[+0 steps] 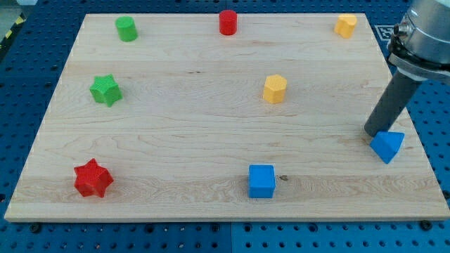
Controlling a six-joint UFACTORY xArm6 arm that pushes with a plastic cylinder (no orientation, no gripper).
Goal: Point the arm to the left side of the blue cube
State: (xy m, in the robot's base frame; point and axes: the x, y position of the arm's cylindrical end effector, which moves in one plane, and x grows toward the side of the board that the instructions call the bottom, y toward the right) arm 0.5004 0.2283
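2 blue blocks show; my tip (373,133), a bare rod pinching nothing, touches the blue wedge (387,146). The blue cube (261,180) sits down-left; I should approach its left face without nudging it.

We see a pale wooden board (211,126) with visible grain; the blue cube (261,180) looks like matt plastic.

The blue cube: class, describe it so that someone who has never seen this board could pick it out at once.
Start at the wooden board and follow its bottom edge to just right of the middle, where the blue cube sits alone. The other blue block, wedge-like, lies near the right edge against my tip; the cube is square-faced and far from the tip.
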